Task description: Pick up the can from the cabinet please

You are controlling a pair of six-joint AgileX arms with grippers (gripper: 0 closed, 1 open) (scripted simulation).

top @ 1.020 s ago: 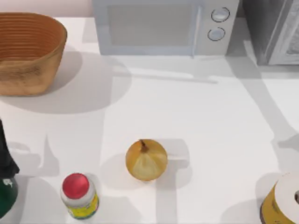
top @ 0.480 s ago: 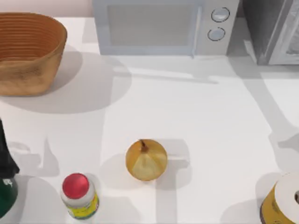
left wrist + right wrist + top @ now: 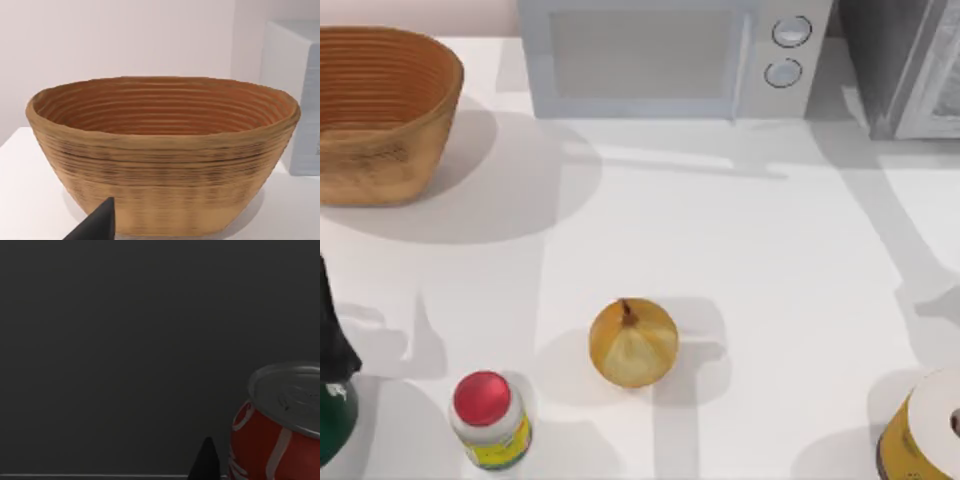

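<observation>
The can (image 3: 277, 425) stands upright, red with white stripes and a silver lid, against a dark grey wall in the right wrist view. One dark fingertip (image 3: 205, 460) of the right claw pokes up just beside the can's side, close to it, though whether they touch I cannot tell. Whether that claw is wide or narrow I cannot tell either.

In the top view the cabinet (image 3: 910, 65) sits at the far right corner of the worktop (image 3: 740, 230), beside the microwave (image 3: 670, 55). The basket (image 3: 380, 110) stands at the far left. Near the front lie the onion (image 3: 633, 342), a red-capped bottle (image 3: 488, 420) to its left, a dark green bottle (image 3: 332, 400) at the left edge and a yellow tub (image 3: 925, 430) with a white lid at the right edge.

The left wrist view faces the basket, with a dark fingertip (image 3: 97, 225) of the left claw low in front of it; its opening cannot be told.

Against the top views of a second and half a second ago, nothing on the worktop has shifted; the shadows look much the same.
</observation>
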